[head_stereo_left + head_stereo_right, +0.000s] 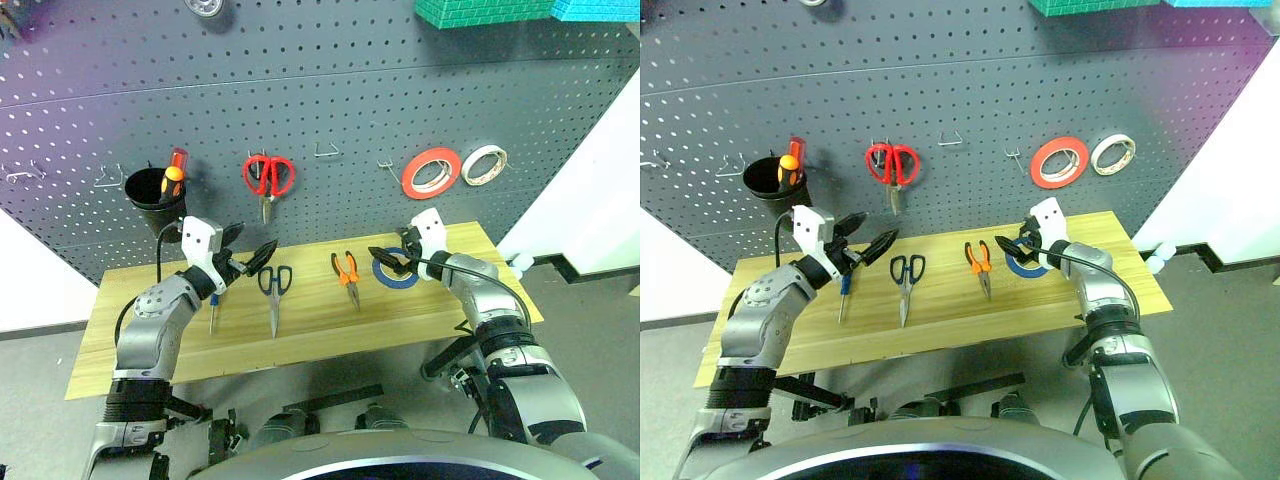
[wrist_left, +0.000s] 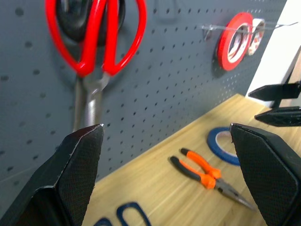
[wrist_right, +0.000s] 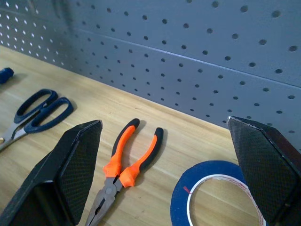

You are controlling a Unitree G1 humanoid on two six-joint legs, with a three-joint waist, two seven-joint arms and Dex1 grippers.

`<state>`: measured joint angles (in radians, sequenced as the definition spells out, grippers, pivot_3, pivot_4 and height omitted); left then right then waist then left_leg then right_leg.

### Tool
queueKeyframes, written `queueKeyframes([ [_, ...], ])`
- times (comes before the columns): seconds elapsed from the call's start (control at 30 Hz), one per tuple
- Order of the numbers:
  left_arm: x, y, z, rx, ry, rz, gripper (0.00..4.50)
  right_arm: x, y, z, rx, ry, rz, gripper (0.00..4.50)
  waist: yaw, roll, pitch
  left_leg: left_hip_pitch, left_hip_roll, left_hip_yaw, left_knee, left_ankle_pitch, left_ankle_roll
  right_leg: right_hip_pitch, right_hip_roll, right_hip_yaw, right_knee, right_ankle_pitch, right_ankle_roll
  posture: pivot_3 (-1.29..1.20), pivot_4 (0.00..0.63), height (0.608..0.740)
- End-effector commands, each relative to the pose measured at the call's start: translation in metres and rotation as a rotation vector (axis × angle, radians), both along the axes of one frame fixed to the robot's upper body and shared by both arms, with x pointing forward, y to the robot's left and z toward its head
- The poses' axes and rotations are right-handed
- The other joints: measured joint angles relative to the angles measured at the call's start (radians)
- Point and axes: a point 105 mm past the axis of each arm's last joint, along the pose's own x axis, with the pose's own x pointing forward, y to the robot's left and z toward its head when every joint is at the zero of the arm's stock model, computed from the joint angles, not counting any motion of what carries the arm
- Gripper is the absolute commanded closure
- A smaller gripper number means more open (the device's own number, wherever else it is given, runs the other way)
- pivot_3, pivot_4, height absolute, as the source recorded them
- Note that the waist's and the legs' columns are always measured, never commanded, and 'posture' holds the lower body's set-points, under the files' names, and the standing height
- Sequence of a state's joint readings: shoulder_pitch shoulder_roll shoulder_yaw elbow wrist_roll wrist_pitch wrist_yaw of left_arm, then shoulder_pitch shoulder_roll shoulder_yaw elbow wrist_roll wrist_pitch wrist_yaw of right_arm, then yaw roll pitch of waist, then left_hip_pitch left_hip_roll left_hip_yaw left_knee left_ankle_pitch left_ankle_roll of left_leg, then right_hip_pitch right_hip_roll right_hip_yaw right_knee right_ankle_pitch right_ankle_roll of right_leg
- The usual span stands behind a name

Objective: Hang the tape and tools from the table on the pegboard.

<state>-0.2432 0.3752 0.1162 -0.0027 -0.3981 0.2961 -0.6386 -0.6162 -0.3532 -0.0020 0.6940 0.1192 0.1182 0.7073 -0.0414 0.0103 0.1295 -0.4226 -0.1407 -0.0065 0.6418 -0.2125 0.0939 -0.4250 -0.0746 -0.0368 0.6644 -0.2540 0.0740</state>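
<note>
The blue tape roll (image 1: 397, 270) lies flat on the worktop (image 1: 420, 320), toward its right end and close to the pegboard (image 1: 330, 90). Just left of it lie the orange-handled pliers (image 1: 346, 272), and further left the dark-handled scissors (image 1: 275, 290), blades pointing toward the robot. All four of the task's things, with the blue-handled screwdriver, are on the wood, so none of the hanging appears done yet.

The right end effector (image 1: 388, 258) hovers over the near-left edge of the tape roll with its fingers spread wide and nothing between them; it looks poised for a first grasp. The left end effector (image 1: 252, 256) hangs above the worktop just beside the scissors' handles, its jaws likewise wide apart and empty.

On the pegboard behind, red scissors (image 1: 268, 178), a black cup (image 1: 152, 192) with screwdrivers, a red-orange roll (image 1: 431, 172) and a whitish roll (image 1: 484, 165) already hang. A few bare wire hooks (image 1: 326, 151) sit between them, seemingly free for the four items.
</note>
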Motion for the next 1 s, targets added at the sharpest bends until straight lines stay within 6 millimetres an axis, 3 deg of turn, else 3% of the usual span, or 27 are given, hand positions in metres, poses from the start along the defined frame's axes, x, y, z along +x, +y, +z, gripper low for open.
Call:
queueKeyframes([
  [0.03, -0.007, -0.001, 0.015, -0.004, -0.026, -0.051, 0.02, 0.006, 0.000, 0.018, -0.004, -0.061, 0.009, 0.00, -0.001, 0.000, 0.005, 0.000, 0.000, 0.000, 0.000, 0.000, 0.000, 0.000, 0.000, 0.000, 0.000, -0.001, -0.001, -0.05, 0.161, 0.726],
  [0.27, -0.019, -0.014, 0.029, -0.002, 0.063, -0.243, 0.02, 0.006, -0.008, 0.013, -0.024, -0.032, -0.001, 0.00, 0.000, -0.001, 0.033, -0.001, 0.000, 0.000, 0.000, 0.000, 0.000, -0.001, 0.000, 0.000, 0.000, -0.001, -0.002, -0.05, 0.192, 0.726],
  [0.57, -0.033, -0.034, 0.041, 0.096, 0.119, -0.429, 0.02, 0.005, -0.004, 0.004, -0.037, -0.012, 0.008, 0.00, 0.000, -0.003, 0.058, -0.003, 0.000, 0.000, -0.005, 0.000, 0.000, -0.003, 0.000, 0.000, -0.004, 0.000, 0.001, -0.04, 0.211, 0.726],
  [1.0, -0.032, -0.040, 0.047, 0.124, 0.082, -0.426, 0.02, 0.012, -0.009, -0.004, -0.085, 0.065, -0.021, 0.00, 0.004, -0.005, 0.098, -0.003, 0.000, 0.000, -0.013, 0.002, -0.002, -0.003, 0.000, 0.000, -0.014, 0.001, 0.001, -0.02, 0.262, 0.726],
])
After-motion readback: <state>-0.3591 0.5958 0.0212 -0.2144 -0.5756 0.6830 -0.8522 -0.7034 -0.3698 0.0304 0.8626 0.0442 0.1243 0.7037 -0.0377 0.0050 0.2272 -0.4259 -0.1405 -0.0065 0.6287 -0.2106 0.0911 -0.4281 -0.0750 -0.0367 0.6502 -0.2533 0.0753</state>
